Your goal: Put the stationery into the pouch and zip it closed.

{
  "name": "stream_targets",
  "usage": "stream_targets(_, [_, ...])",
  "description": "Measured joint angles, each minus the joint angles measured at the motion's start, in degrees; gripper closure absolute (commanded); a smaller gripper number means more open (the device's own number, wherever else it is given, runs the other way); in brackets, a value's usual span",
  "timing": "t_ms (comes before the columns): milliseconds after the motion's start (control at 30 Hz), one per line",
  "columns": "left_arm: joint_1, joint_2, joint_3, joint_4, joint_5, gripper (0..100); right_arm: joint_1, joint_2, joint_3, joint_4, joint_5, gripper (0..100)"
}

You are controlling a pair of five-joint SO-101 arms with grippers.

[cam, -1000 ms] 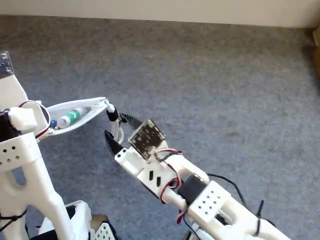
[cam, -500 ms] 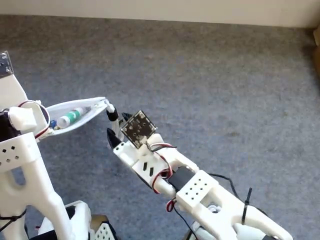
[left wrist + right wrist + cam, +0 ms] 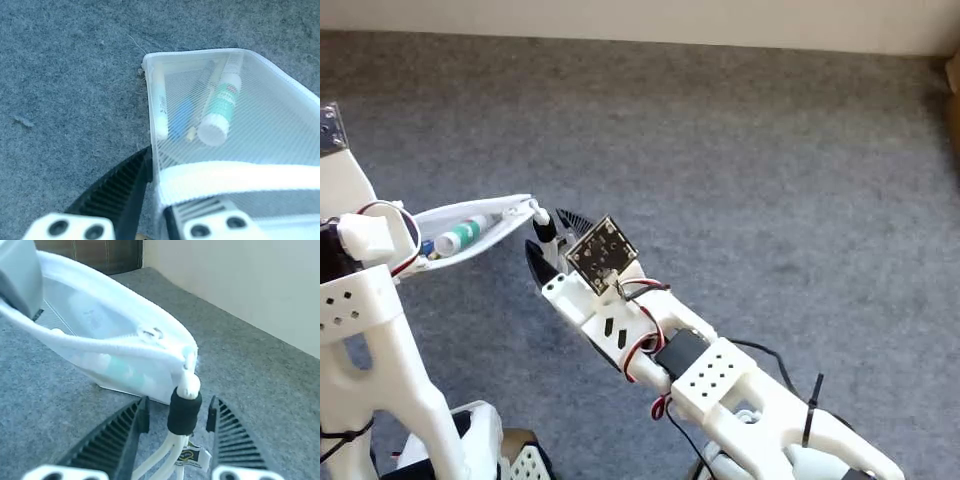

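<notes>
Two arms over the grey carpeted surface [image 3: 770, 150]. Mesh pouch [image 3: 485, 222] raised off it, one end clamped in the left hand [image 3: 157, 185], likely as a brace for zipping. Right hand [image 3: 178, 407] open. Stationery [image 3: 220, 107] lies inside the pouch. Zip pull [image 3: 183, 415] sits between the right jaws, ungripped.

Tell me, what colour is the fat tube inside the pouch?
The tube is white with a green band, seen best in the left wrist view through the pouch.
</notes>
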Motion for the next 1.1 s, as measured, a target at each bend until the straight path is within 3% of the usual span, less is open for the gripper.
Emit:
stream_targets(800, [0.00,0.00,0.00,0.00,0.00,99,0.00,5.89,-5.89,-0.35,0.00,81.9])
stream_targets(1100, [0.00,0.00,0.53,0.00,0.00,99,0.35,5.89,-5.89,-0.35,0.00,95.0])
